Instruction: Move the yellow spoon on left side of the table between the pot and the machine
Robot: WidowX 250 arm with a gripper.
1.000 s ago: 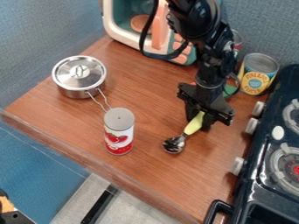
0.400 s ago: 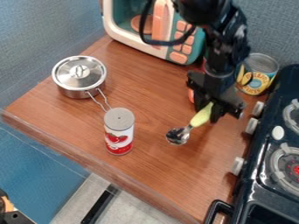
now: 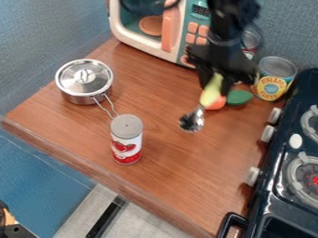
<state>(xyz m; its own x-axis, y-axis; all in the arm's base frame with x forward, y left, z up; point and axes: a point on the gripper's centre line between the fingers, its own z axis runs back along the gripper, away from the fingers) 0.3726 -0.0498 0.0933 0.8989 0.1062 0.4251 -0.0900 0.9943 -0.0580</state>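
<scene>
Below our gripper (image 3: pixel 217 82), the yellow-handled spoon (image 3: pixel 212 90) hangs bowl-down, handle clamped between the fingers. Should be light and stiff; smooth handle may pivot. Keep hold there, high up. Lidded steel pot (image 3: pixel 84 82) and toy microwave (image 3: pixel 162 28) lie beyond.

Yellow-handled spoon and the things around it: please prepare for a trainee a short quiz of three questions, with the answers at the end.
1. True or false: the metal pot has its lid on.
2. Which can stands right beside the toy stove: (a) the can with the yellow label, or (b) the red-and-white can?
3. Fill in: the gripper holds the spoon by its ____.

Key: 1. true; 2. a; 3. handle
</scene>
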